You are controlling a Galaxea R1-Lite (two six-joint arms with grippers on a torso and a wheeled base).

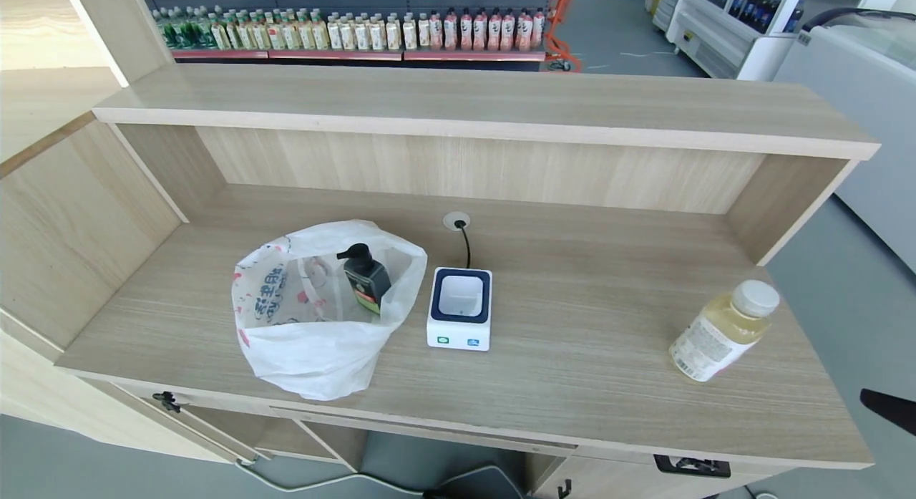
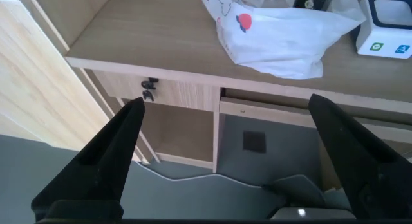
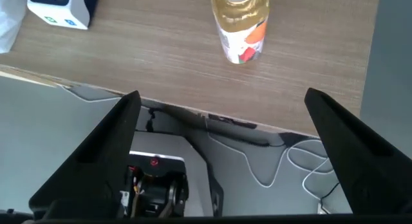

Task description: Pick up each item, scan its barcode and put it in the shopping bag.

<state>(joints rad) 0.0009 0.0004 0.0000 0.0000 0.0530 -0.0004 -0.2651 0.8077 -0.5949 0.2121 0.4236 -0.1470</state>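
Right tool (image 3: pixel 223 94), jaws apart and empty, hangs off the front edge of the worktop (image 1: pixel 572 356); the bottle (image 1: pixel 723 331) stands upright on the worktop directly ahead, near its right end. Left tool (image 2: pixel 226 102), likewise apart, faces the shopping bag (image 1: pixel 315 327), so the right arm is judged nearer the bottle.

white bag (image 1: pixel 315 356), red print | black pump bottle (image 1: pixel 366 278) | pale-yellow drink bottle (image 1: pixel 723 331), white cap

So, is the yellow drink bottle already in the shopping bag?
No, the yellow drink bottle sits on the counter, apart from the shopping bag, which holds a black pump bottle.
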